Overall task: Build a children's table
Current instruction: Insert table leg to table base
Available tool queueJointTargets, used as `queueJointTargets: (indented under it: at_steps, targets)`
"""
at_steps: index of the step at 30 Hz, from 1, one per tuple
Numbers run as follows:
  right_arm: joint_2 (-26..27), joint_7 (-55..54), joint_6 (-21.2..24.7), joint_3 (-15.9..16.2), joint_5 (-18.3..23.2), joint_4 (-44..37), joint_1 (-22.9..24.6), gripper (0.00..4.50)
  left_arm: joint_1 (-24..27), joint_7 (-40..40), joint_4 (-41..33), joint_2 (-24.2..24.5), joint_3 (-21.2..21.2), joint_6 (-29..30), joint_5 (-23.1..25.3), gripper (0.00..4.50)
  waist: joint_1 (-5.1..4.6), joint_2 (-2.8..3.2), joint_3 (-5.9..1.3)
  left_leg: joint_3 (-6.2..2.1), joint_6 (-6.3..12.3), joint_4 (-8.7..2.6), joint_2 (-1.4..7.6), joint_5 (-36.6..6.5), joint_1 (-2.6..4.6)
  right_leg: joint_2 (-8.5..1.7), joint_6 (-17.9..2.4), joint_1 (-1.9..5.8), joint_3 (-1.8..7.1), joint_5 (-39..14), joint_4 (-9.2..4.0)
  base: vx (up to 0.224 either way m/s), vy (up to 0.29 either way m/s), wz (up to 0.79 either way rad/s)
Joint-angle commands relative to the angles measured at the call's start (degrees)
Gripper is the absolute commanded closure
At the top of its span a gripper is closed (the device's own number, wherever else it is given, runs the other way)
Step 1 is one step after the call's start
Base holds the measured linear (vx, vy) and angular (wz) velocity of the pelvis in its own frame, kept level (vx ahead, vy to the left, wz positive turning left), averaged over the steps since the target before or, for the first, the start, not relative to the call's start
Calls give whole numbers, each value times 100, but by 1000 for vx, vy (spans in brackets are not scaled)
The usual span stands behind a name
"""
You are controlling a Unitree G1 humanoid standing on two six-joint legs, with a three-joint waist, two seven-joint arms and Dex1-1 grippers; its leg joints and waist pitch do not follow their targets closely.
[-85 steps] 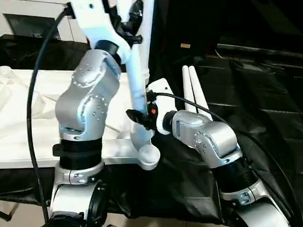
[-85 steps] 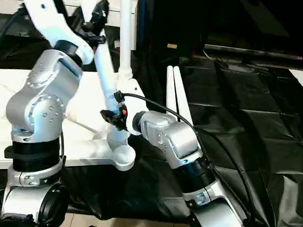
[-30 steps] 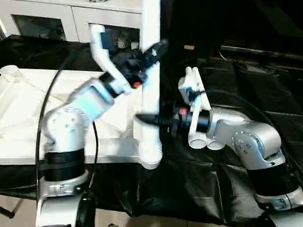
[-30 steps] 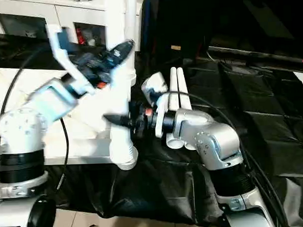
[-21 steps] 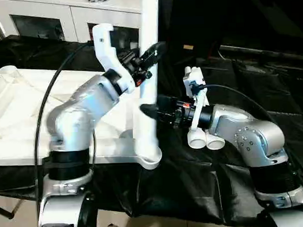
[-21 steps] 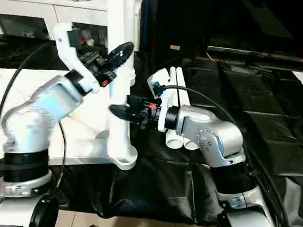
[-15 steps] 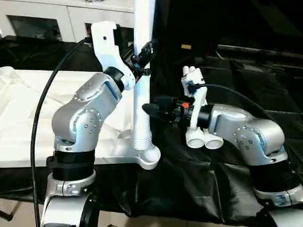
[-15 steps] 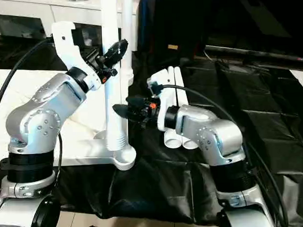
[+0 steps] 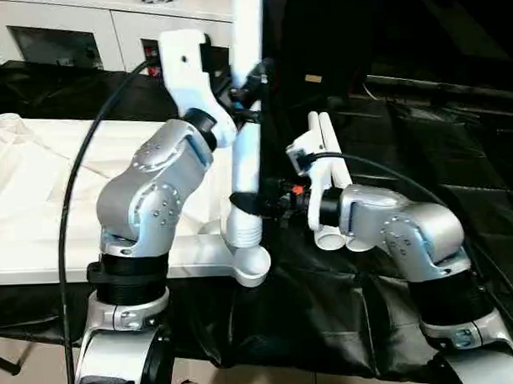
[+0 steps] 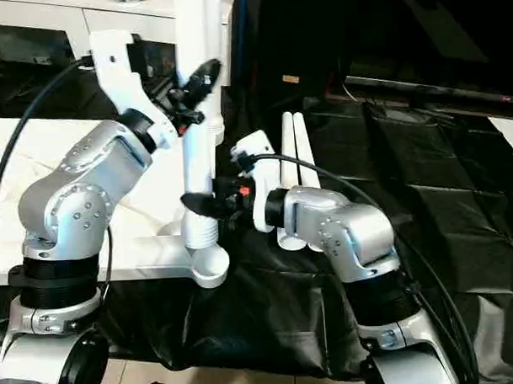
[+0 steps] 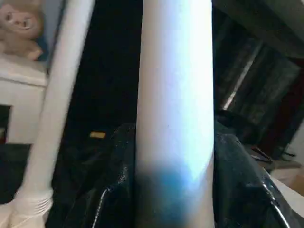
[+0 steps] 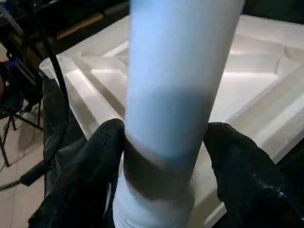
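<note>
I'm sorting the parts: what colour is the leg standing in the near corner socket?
White, plain; the leg shows best in the left eye view.

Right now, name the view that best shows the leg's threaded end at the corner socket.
Left eye view: the leg's threaded end sits above the corner socket. The right wrist view shows the threads close up; the left wrist view shows bare shaft.

We see the head views evenly lit from above, with soft glare on the silver forearms and dull sheen on the black cloth (image 9: 381,137). In both wrist views the white leg (image 11: 175,109) is close and blurred, its lower part in shadow.
</note>
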Motion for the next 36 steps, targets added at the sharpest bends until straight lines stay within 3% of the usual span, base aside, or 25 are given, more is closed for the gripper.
queueJointTargets:
  at_steps: [1, 22, 36]
  targets:
    - [-101, 40, -14, 51, -64, 81, -95, 160, -82, -167, -169, 24, -142, -54, -20, 276, -1, 42, -408, -118, -229, -439, 311, -467, 69, -485, -908, 318, 312, -532, -445, 0, 0, 0]
    - [-90, 492, -322, 35, -33, 202, -113, 160, 18, -694, -292, -51, -62, 167, -399, 276, 3, 26, -403, -112, -176, -437, 311, -474, 62, -491, -986, 322, 312, -551, -444, 0, 0, 0]
    - [-152, 643, -396, 75, -113, 265, -98, 160, 30, -825, -261, 83, -112, 165, -324, 276, 4, 48, -407, -118, -181, -442, 314, -465, 69, -486, -983, 322, 308, -483, -439, 0, 0, 0]
